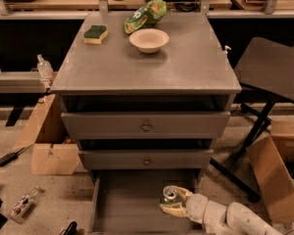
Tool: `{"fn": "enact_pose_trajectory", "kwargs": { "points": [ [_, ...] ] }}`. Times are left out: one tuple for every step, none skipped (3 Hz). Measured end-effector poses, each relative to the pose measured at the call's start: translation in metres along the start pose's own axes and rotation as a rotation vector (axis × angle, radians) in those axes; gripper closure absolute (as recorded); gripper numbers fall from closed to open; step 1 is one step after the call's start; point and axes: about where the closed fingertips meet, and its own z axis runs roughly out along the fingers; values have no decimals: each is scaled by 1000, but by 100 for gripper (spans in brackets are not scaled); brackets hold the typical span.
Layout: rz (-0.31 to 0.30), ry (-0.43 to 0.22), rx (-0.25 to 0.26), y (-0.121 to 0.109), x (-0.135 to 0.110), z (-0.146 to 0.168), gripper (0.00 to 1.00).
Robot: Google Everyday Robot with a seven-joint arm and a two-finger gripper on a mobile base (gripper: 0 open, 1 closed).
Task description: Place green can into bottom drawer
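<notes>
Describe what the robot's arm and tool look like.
The arm is smooth, glossy white, built of rounded tubular segments with bulging joints. Its tool, low in the frame over the bottom drawer by the green can, has pale cream-yellow fingers. No cables or markings show.

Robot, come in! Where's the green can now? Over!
End effector over bottom drawer, right side, shut on green can. Can upright, silver top up. Nothing seen blocking.

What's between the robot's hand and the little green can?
Nothing: the camera view shows the cream two-finger gripper clasping the small green drink can directly, over the grey bottom drawer.
</notes>
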Motion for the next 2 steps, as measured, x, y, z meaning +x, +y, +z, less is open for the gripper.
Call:
{"fn": "enact_pose_trajectory", "kwargs": {
  "points": [
    [-2, 0, -9, -1, 2, 4, 100],
    [10, -6, -90, 1, 31, 46, 100]
  ]
}}
